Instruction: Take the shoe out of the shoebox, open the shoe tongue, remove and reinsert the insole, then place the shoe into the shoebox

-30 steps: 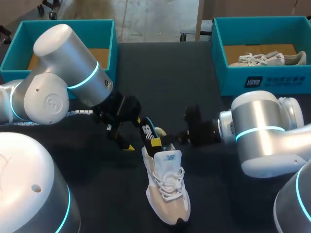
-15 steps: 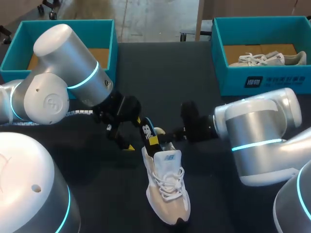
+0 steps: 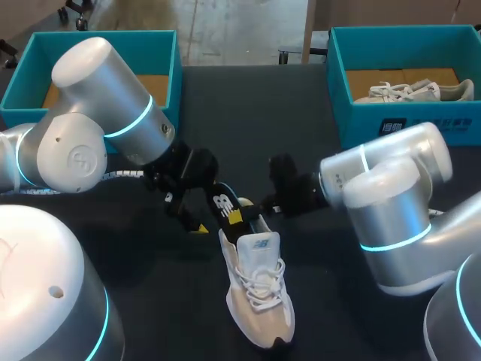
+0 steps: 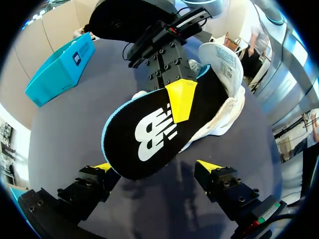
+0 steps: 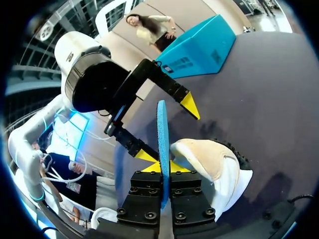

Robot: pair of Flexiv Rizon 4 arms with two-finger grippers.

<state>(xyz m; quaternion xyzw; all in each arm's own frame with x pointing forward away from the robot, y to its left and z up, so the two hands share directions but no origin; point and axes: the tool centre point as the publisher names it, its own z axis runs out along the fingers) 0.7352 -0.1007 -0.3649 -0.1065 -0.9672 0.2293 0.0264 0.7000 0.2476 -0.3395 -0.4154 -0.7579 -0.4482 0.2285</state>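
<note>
My right claw (image 5: 163, 167) is clamped on the black insole (image 4: 149, 134) over the white sneaker (image 3: 259, 297) on the worktop (image 3: 248, 113), while my left claw (image 4: 155, 168) stands spread apart just beside it.

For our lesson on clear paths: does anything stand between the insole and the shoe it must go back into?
Nothing visible does. The right gripper holds the insole with its far end at the shoe opening. The left gripper, open, sits at the insole's other end, away from the shoe.
</note>
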